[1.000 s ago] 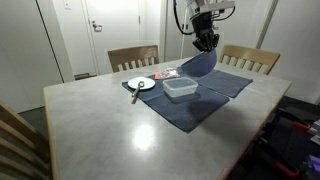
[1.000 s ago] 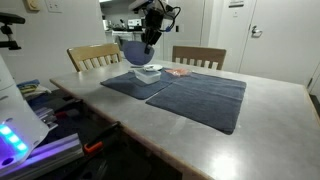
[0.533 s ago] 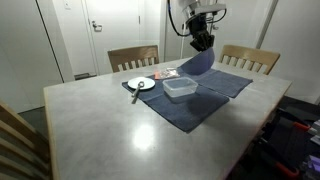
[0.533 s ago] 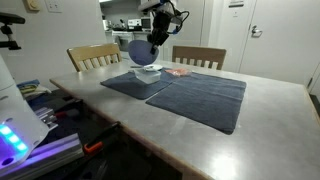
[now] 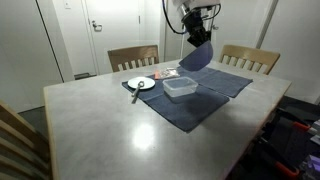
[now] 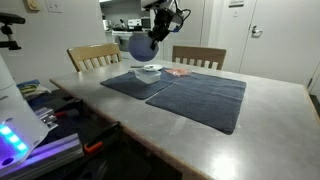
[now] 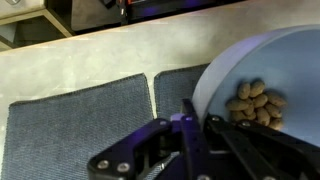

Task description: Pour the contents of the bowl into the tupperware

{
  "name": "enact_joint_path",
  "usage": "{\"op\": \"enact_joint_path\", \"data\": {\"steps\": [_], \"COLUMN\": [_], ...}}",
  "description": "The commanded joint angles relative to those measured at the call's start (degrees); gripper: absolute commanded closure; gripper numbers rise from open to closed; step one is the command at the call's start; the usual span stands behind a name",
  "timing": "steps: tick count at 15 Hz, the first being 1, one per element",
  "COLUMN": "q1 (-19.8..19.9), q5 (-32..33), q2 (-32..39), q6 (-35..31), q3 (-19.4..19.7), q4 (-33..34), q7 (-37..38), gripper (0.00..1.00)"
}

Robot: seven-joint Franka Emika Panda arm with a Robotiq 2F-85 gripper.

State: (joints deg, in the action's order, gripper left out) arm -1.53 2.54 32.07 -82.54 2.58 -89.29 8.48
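My gripper (image 5: 199,40) is shut on the rim of the blue-purple bowl (image 5: 196,57) and holds it tilted in the air above the table. It shows in both exterior views, with the bowl (image 6: 140,46) up above the clear tupperware (image 6: 149,71). The tupperware (image 5: 180,88) sits on a dark cloth mat (image 5: 195,105), below and slightly beside the bowl. In the wrist view the gripper (image 7: 190,125) clamps the bowl's rim (image 7: 215,75), and a pile of peanuts (image 7: 256,103) lies inside the bowl.
A small white plate (image 5: 141,84) with a utensil lies at the mat's edge. A reddish packet (image 6: 179,72) lies on the far mat. Wooden chairs (image 5: 133,57) stand behind the table. A second mat (image 6: 200,98) lies beside the first.
The gripper has kept the bowl at about the same height above the table and shifted it slightly, tilting it more on its side. The tupperware and plate have not moved.
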Motion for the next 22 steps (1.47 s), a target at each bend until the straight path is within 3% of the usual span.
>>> {"op": "enact_joint_path", "data": {"steps": [1,8,22], "q1": [0.62,-0.08,-0.83], "q5": [-0.37,-0.1,1.62], "q2": [4.2,9.85,20.14], "q6": [4.84,9.24,24.37], "q3": [-0.82,-1.6,-2.1], "q4": [5.48,11.53,25.36], "q7": [-2.29,-2.84,-6.55], "gripper": [0.99,0.99,0.99]}}
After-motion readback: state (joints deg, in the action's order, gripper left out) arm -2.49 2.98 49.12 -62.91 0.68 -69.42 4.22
